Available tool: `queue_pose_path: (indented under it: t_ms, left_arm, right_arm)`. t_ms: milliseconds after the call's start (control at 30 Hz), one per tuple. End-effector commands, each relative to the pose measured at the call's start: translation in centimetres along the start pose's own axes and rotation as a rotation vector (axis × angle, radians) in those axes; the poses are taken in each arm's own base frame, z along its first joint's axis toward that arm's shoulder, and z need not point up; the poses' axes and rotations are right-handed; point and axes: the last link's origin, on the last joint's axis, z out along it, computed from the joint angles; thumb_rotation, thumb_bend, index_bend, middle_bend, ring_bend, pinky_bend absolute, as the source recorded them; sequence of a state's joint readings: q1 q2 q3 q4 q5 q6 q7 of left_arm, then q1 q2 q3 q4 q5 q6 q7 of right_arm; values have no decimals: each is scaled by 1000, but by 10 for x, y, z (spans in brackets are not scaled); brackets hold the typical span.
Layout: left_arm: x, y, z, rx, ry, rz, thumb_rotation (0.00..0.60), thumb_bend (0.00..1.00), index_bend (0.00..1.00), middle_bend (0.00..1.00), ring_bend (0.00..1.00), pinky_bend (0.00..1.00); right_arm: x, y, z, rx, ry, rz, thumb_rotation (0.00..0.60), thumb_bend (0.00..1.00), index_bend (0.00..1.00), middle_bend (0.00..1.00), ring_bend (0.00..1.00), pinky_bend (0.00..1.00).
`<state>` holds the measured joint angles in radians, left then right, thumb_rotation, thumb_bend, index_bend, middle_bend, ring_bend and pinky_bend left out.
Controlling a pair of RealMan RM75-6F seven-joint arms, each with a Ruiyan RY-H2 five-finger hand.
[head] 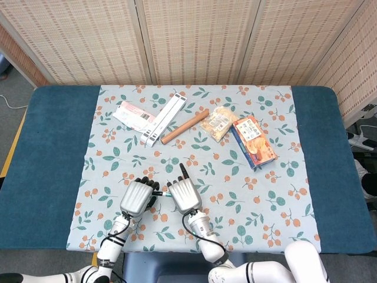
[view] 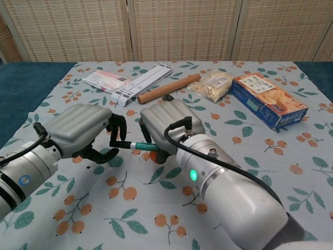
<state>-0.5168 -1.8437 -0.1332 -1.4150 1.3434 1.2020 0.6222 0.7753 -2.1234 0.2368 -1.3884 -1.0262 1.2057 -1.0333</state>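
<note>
Both hands are at 1 green pen (view: pixel 139 146): right hand (view: pixel 165 125) gripping its barrel, left hand (view: pixel 86 125) still open around its black cap end.

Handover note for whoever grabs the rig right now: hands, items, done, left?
Right hand: grips the green pen by its barrel, just above the cloth.
Left hand: fingers at the pen's black cap end, thumb still apart.
Both hands meet near the front edge of the floral tablecloth.
Far side, untouched: pink packet, white bar, brown stick, snack bag, blue box.
Done: pen picked up, only the right hand holding it.
Left: cap appears on; probably pulling it off.
</note>
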Motion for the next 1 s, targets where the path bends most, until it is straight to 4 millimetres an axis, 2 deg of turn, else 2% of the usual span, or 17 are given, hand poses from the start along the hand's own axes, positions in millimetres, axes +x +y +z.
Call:
queue_pose_path:
  t_ms: [33, 267, 567, 733, 800, 1000]
  left_arm:
    - [-1, 0, 1, -1, 0, 0, 600, 368, 461, 504, 349, 503]
    - [-1, 1, 1, -6, 16, -3, 600, 366, 543, 596, 381, 504]
    - [0, 3, 1, -8, 33, 0, 600, 383, 633, 662, 407, 505]
    - [0, 4, 1, -4, 58, 11, 600, 500, 735, 762, 460, 510]
    - [-1, 6, 1, -5, 75, 20, 600, 577, 789, 823, 517, 522]
    - [-3, 7, 1, -9, 97, 6, 600, 666, 836, 907, 613, 529]
  right_arm:
    - [0, 0, 0, 0, 0, 3, 600, 323, 880, 837, 439, 0]
    - [1, 1, 1, -2, 2, 1, 600, 322, 880, 837, 439, 0]
    - [-1, 0, 0, -2, -1, -3, 600, 322, 880, 837, 439, 0]
    - [-1, -1, -1, -4, -2, 0, 600, 322, 880, 837, 439, 0]
    - [-1, -1, -1, -3, -2, 3, 600, 322, 880, 837, 439, 0]
    - [1, 0, 0, -6, 3, 11, 600, 322, 880, 837, 439, 0]
